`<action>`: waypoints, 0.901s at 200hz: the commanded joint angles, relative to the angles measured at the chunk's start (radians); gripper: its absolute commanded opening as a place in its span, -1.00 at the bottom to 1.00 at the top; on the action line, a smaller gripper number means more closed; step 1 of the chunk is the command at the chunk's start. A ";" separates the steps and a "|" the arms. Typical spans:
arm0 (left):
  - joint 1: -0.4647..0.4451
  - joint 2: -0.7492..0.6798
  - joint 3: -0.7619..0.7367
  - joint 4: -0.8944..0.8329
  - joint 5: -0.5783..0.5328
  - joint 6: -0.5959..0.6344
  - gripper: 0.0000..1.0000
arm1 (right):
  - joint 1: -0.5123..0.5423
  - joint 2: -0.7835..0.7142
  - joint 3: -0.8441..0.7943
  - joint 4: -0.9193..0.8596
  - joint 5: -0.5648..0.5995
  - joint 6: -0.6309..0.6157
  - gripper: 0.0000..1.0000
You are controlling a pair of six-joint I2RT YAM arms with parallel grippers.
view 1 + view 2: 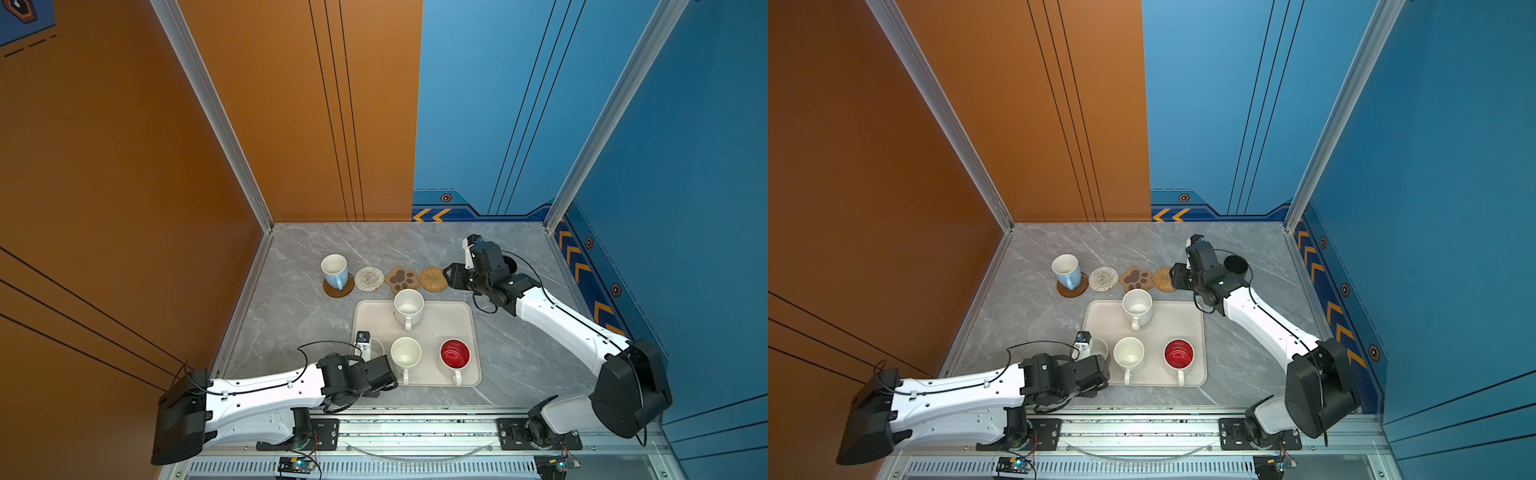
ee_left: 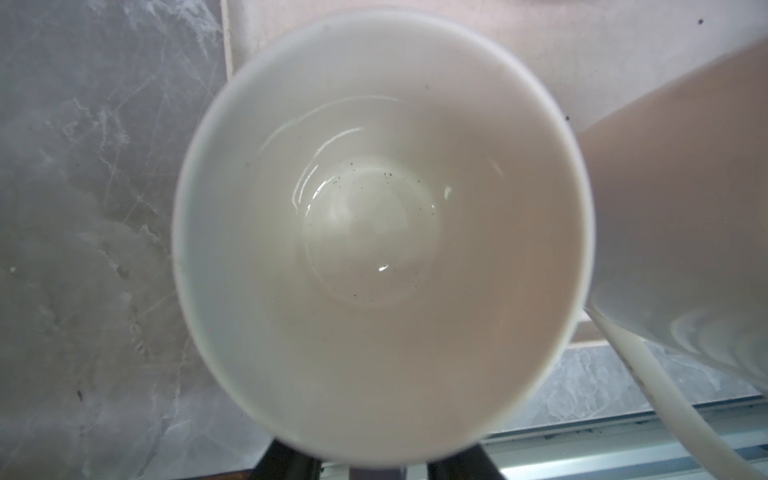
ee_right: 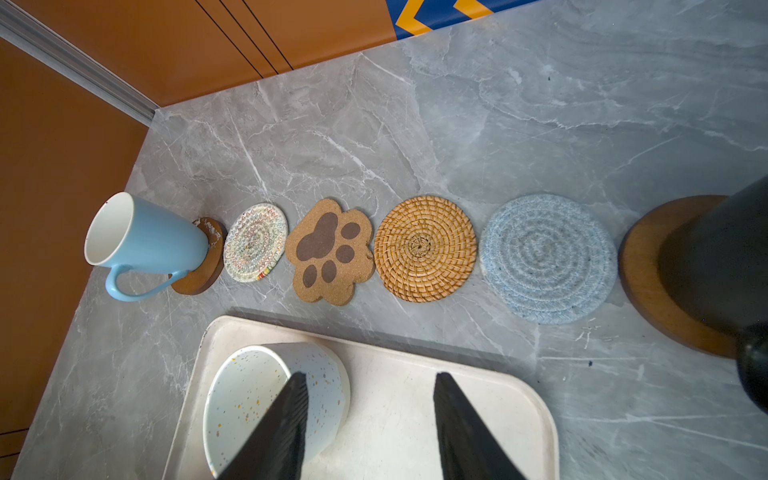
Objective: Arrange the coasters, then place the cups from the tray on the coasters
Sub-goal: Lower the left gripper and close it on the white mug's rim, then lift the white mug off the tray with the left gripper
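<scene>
A light blue mug [image 1: 1066, 270] stands on a brown disc coaster [image 1: 1077, 291]. Right of it lie a white woven coaster [image 1: 1103, 278], a paw-shaped coaster [image 1: 1136, 278] and a rattan coaster [image 1: 1160, 279]. The cream tray [image 1: 1167, 324] carries a far white mug [image 1: 1137, 305], a near white mug [image 1: 1128, 353] and a red-inside mug [image 1: 1178, 354].

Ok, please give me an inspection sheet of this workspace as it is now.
Surface: grey marble table, no spills seen.
Job's things: six coasters in one row; light blue mug and black mug stand on the end ones; four more mugs on the cream tray.
Clutter: nothing seen.
Tools: right tool open, empty; left tool at the near-left pale mug, grip unclear.
Cables: black cables loop at both wrists.
Surroundings: orange wall, blue wall, aluminium frame.
</scene>
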 commanded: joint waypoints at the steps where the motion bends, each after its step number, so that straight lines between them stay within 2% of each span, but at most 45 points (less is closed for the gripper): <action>1: 0.017 0.008 -0.014 -0.009 -0.036 -0.027 -0.29 | 0.006 0.017 0.027 0.000 0.011 -0.004 -0.04; 123: 0.044 0.003 -0.047 0.035 -0.039 -0.028 -0.53 | 0.005 0.030 0.036 -0.006 0.009 -0.005 -0.04; 158: 0.050 -0.001 -0.042 0.034 -0.044 -0.018 -0.78 | 0.005 0.033 0.035 -0.006 0.009 -0.005 -0.04; 173: 0.056 -0.002 -0.037 0.035 -0.048 -0.006 -0.99 | 0.005 0.033 0.038 -0.006 0.009 -0.006 -0.04; 180: 0.057 -0.004 -0.033 0.034 -0.053 -0.002 -1.00 | 0.005 0.034 0.037 -0.006 0.008 -0.006 -0.05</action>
